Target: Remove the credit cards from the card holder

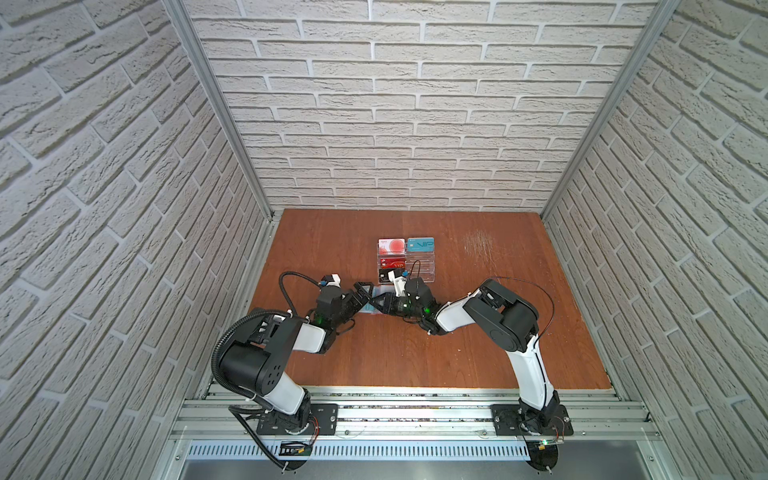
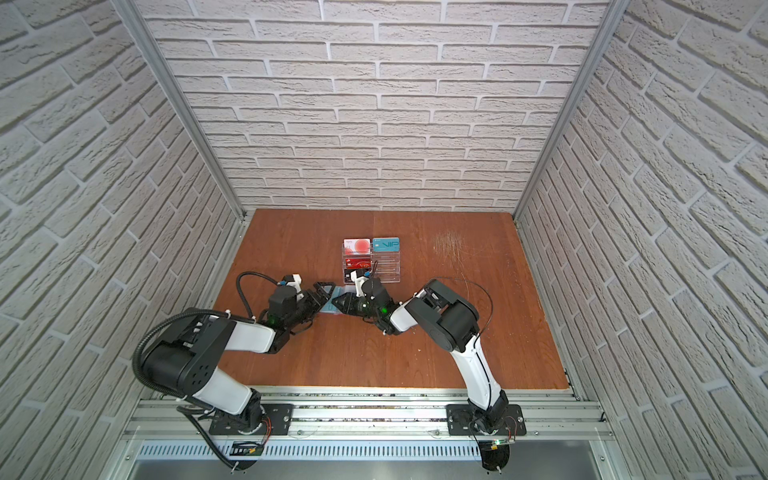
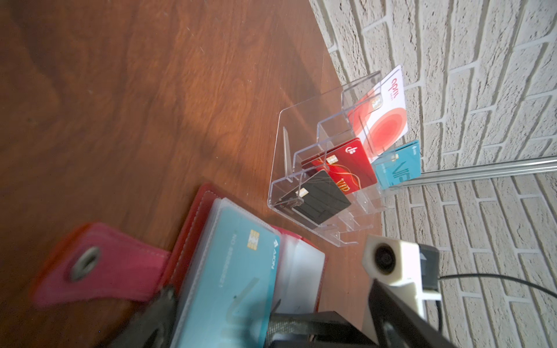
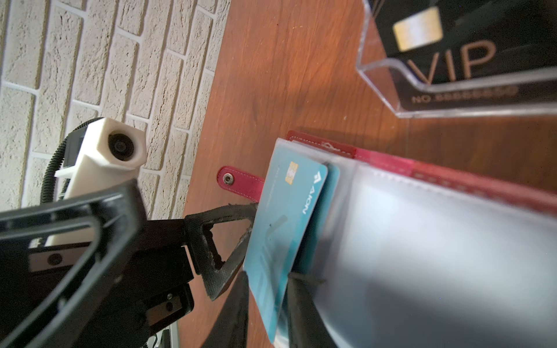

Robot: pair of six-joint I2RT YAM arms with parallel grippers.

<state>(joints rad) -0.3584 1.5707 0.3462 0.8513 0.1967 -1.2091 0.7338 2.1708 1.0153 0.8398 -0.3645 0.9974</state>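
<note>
Brown wood-grain worktop (image 1: 478, 332), walled on three sides by pale brick-pattern panels (image 1: 374, 104). Black-and-white left arm (image 1: 266, 353) and right arm (image 1: 498, 320), based at the near edge, both bent in toward the middle. Black left gripper (image 1: 365, 300): fingers (image 4: 217, 215) spread wide, holding nothing, one tip right at a long edge of the teal card (image 4: 289, 211). Black right gripper (image 4: 266, 280): fingers (image 4: 238, 313) closed on the teal card, one on each face, near a short end. Clear acrylic stand (image 1: 419, 266), tiered, upright between the worktop's middle and its far edge. In its slots: a white-and-red card (image 1: 391, 246) and a teal VIP card (image 1: 420, 244) on the back tier, a red VIP card (image 1: 392, 262) one tier lower, a black VIP card (image 3: 316, 199) on the front tier. Red card holder (image 3: 188, 223): booklet lying open at the worktop's middle, just on the near side of the stand and apart from it, clear sleeve pages (image 4: 422, 241) fanned upward. Teal card again: gold chip and pale lettering on the shown face, tilted up among the pages; in or out of its sleeve, cannot tell; a second teal edge just behind it. Red snap tab (image 3: 99, 265) with metal stud, unfastened, flat on the worktop on the left gripper's side of the holder.
</note>
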